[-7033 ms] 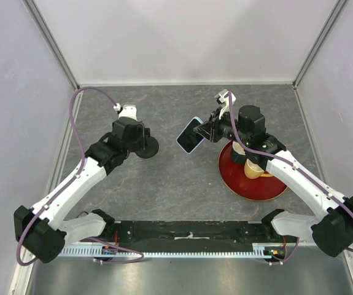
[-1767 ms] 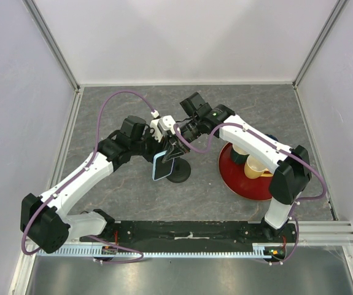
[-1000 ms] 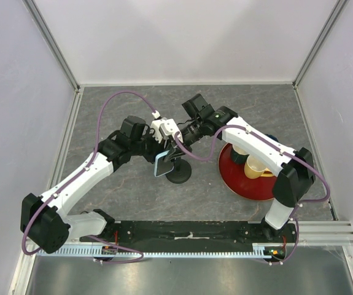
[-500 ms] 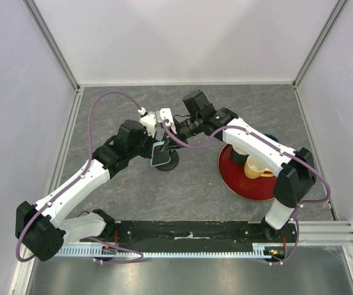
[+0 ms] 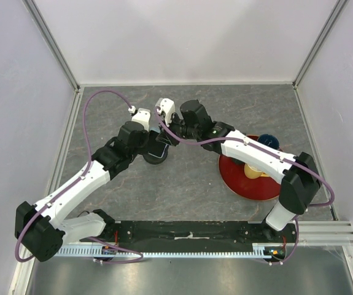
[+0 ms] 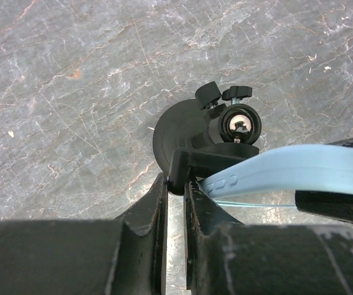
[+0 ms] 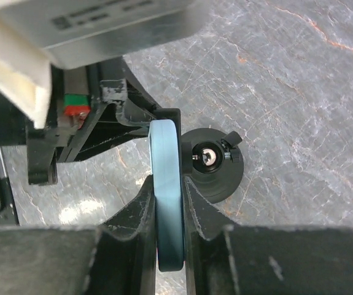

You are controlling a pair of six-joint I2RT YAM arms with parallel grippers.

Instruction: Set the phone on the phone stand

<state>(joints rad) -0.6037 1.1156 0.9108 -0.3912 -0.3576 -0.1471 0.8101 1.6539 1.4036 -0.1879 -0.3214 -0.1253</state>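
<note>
The phone [image 7: 166, 160] leans, its pale blue rim facing the right wrist camera, and my right gripper [image 7: 169, 184] is shut on it. The phone's far end rests against the black clamp plate of the phone stand [image 7: 220, 178]. In the left wrist view my left gripper [image 6: 175, 184] is shut on that clamp plate, with the stand's disc base [image 6: 175, 130] and shiny ball joint [image 6: 239, 125] beyond it. The phone's rim [image 6: 287, 167] runs off to the right. From above, both grippers [image 5: 153, 146] [image 5: 164, 138] meet over the stand [image 5: 155, 158] and partly hide the phone.
A red plate [image 5: 237, 179] lies right of centre with a yellow mug [image 5: 254, 170] on it, under the right forearm. A dark blue bowl [image 5: 267, 142] sits at its far edge. White walls close in the grey stone tabletop [image 5: 194, 190].
Both grippers, the stand and the phone have slid away from the arms' bases and to the left. The phone still leans with its face showing.
</note>
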